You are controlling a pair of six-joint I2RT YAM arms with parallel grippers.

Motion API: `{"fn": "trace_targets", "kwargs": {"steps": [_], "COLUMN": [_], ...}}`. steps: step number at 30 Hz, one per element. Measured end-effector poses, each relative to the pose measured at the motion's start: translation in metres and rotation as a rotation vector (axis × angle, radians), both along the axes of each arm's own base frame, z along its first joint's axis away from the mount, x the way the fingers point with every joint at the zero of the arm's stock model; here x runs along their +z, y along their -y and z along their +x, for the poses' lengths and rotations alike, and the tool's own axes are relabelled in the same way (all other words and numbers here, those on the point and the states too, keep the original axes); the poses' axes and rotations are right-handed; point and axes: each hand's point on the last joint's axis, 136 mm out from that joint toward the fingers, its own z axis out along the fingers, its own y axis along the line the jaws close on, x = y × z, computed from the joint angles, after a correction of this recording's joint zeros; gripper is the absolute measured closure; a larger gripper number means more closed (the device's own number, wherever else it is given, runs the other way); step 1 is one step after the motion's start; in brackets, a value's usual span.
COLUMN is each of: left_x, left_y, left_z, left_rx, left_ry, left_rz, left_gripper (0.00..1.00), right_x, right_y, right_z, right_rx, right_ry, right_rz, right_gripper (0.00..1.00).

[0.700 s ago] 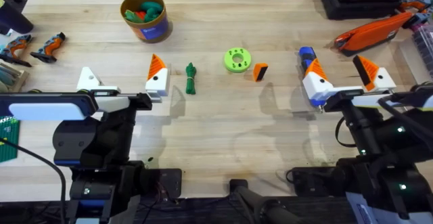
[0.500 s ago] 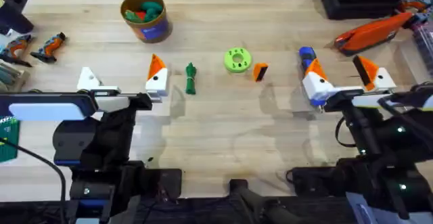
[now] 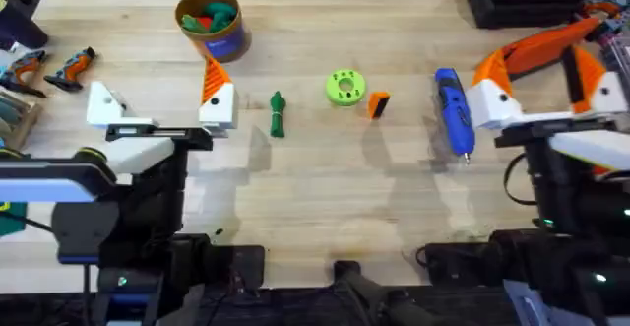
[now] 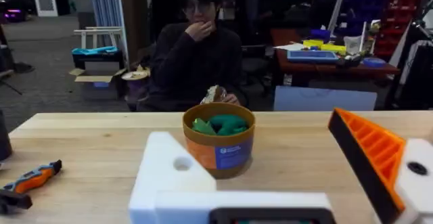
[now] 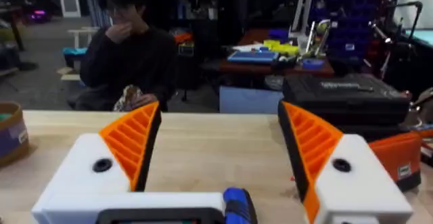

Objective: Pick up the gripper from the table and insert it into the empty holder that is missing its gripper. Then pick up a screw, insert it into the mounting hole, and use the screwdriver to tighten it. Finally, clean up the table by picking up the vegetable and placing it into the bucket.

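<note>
my left gripper (image 3: 159,104) hangs wide open and empty above the table (image 3: 325,198), one finger lacking its orange pad. my right gripper (image 3: 536,88) is spread wide too, holding nothing, just beside the blue screwdriver (image 3: 453,109). the small orange gripper (image 3: 378,104) lies beside the lime-green disc (image 3: 345,87), the dark-green vegetable (image 3: 278,114) left of them, the bucket (image 3: 211,23) beyond.

Light wooden table (image 3: 325,188). Upper left: bucket (image 3: 211,23). Centre row, left to right: vegetable (image 3: 278,114), lime-green disc (image 3: 345,87), gripper (image 3: 378,103) just beside disc, screwdriver (image 3: 454,110). Far left edge: small orange-black tools (image 3: 49,67).
</note>
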Motion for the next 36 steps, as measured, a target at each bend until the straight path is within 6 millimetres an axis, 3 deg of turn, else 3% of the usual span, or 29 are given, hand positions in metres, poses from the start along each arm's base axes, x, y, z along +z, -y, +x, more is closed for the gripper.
{"fn": "trace_targets", "kwargs": {"steps": [3, 9, 14, 20, 28, 36], "left_x": [0.014, 0.068, 0.084, 0.072, 0.035, -0.001], "left_y": [0.000, -0.006, -0.009, -0.009, -0.009, -0.009], "left_z": [-0.005, -0.027, -0.035, -0.032, -0.020, 0.001], "left_rx": [0.001, 0.033, 0.051, 0.054, 0.053, 0.054], "left_ry": [-0.009, -0.054, -0.246, -0.539, -0.911, -1.120], "left_rz": [0.000, -0.005, -0.001, 0.014, 0.019, 0.022], "left_gripper": [0.015, 0.015, 0.015, 0.015, 0.014, 0.014], "right_x": [0.027, 0.091, 0.109, 0.094, 0.059, 0.011], "right_y": [0.000, 0.000, 0.000, 0.000, 0.000, 0.000], "right_z": [-0.009, -0.037, -0.038, -0.021, -0.004, -0.005], "right_rx": [0.000, 0.000, 0.000, -0.001, -0.002, 0.010], "right_ry": [0.022, 0.007, -0.155, -0.470, -0.828, -1.092], "right_rz": [0.003, 0.003, 0.003, 0.005, 0.003, -0.033], "right_gripper": [0.009, 0.009, 0.009, 0.010, 0.011, 0.009]}}
